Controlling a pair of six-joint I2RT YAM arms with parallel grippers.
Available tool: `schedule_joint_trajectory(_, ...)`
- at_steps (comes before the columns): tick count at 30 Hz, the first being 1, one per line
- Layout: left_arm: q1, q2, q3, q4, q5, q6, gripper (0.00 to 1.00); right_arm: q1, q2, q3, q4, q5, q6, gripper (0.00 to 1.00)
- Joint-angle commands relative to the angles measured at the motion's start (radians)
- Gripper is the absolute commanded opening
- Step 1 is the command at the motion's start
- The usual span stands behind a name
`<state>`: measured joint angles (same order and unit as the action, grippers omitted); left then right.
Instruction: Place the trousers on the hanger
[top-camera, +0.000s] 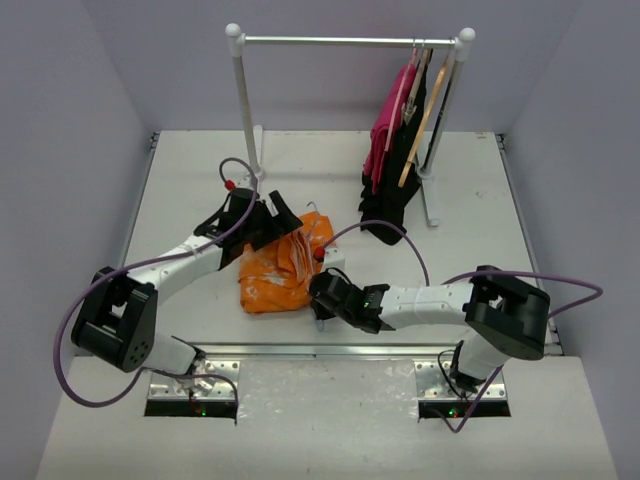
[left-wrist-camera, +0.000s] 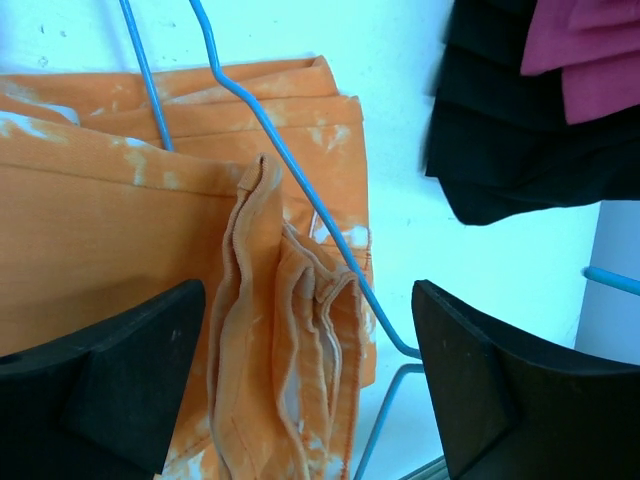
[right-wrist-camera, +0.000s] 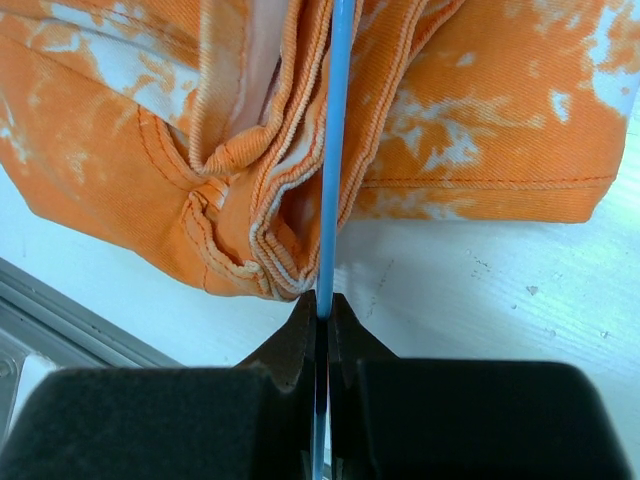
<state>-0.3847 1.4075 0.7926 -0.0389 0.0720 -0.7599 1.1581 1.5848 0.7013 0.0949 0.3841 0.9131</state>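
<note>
The orange trousers (top-camera: 283, 268) lie crumpled on the table between my two arms. The thin blue wire hanger (left-wrist-camera: 283, 158) runs across and through them. In the left wrist view a bunched fold of the trousers (left-wrist-camera: 285, 350) sits between the wide-apart fingers of my left gripper (left-wrist-camera: 308, 335), which is open and touches nothing. The left gripper (top-camera: 283, 218) hovers at the cloth's far edge. My right gripper (right-wrist-camera: 322, 306) is shut on the hanger (right-wrist-camera: 334, 150) wire, right at the near edge of the trousers (right-wrist-camera: 470, 120). In the top view the right gripper (top-camera: 322, 292) is beside the cloth's right side.
A white clothes rack (top-camera: 340, 41) stands at the back. On its right end hang a pink garment (top-camera: 385, 130), a black garment (top-camera: 392, 205) and a wooden hanger (top-camera: 425, 118). The black garment (left-wrist-camera: 500, 130) hangs well to the right of my left gripper. Grey walls enclose the table.
</note>
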Motion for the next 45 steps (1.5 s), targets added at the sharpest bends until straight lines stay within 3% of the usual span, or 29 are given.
schedule_joint_trajectory(1,-0.002,-0.068,-0.036,-0.034,-0.034,0.034,0.72,0.01,-0.003,0.016,0.01,-0.006,-0.001,0.0)
schedule_joint_trajectory(3,-0.002,-0.103,-0.077,-0.03,-0.027,0.023,0.57,0.011,-0.005,0.014,0.011,-0.008,0.001,0.0)
schedule_joint_trajectory(7,-0.004,-0.21,-0.21,0.015,0.035,-0.033,0.17,0.011,-0.016,0.011,0.01,-0.008,0.009,0.0)
schedule_joint_trajectory(12,-0.005,-0.252,-0.245,-0.005,-0.041,-0.031,0.01,0.015,-0.013,0.012,0.015,-0.011,0.007,0.0)
schedule_joint_trajectory(17,-0.008,-0.133,-0.18,-0.011,-0.014,0.013,0.0,0.016,-0.011,0.027,0.012,-0.024,0.002,0.0)
schedule_joint_trajectory(22,-0.041,0.058,-0.16,0.103,0.199,0.023,0.0,0.018,-0.029,0.033,0.038,-0.044,-0.041,0.0)
schedule_joint_trajectory(30,-0.059,0.175,-0.169,0.357,0.429,-0.084,0.0,0.022,-0.024,0.069,0.057,-0.098,-0.122,0.0)
schedule_joint_trajectory(39,-0.058,0.17,-0.189,0.404,0.202,-0.248,0.0,0.03,-0.021,0.085,0.064,-0.176,-0.154,0.0)
schedule_joint_trajectory(42,-0.047,0.163,-0.184,0.397,0.173,-0.24,0.0,0.03,-0.022,0.085,0.068,-0.201,-0.183,0.0)
schedule_joint_trajectory(45,-0.017,0.1,-0.178,0.29,0.161,-0.197,0.03,0.031,-0.02,0.084,0.047,-0.172,-0.156,0.0)
